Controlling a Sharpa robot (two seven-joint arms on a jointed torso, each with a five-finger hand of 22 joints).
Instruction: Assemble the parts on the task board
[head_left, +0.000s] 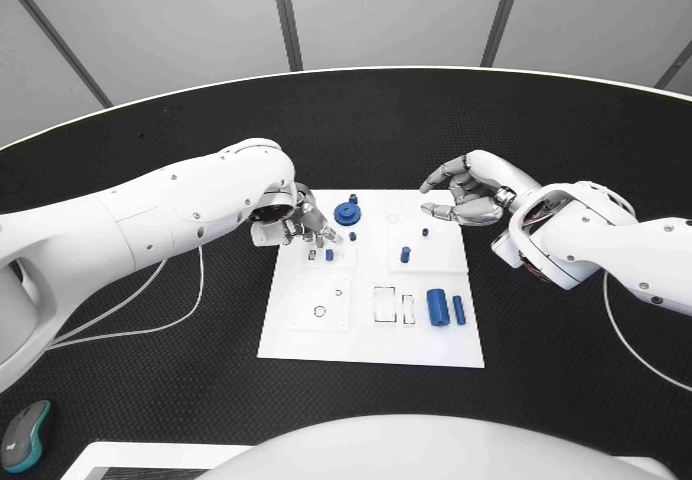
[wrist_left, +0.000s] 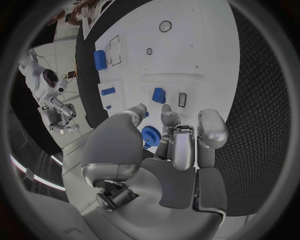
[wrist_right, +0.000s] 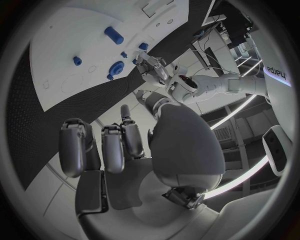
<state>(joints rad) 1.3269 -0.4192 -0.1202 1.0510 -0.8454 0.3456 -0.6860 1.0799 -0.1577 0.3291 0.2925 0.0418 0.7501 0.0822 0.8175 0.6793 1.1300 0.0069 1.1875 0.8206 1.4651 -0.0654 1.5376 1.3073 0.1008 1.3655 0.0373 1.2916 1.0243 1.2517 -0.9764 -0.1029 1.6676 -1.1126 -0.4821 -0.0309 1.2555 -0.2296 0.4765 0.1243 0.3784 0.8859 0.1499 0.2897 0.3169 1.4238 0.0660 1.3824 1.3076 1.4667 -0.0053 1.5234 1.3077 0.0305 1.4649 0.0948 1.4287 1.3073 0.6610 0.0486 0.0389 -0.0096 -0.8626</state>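
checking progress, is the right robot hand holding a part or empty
Empty. The right robot hand hovers over the task board's far right corner with fingers curled but apart, nothing between them; the right wrist view shows a bare palm.

Black table (head_left: 144, 400); teal-grey mouse (head_left: 23, 435) near front left edge; white cable (head_left: 159, 310) beside board.
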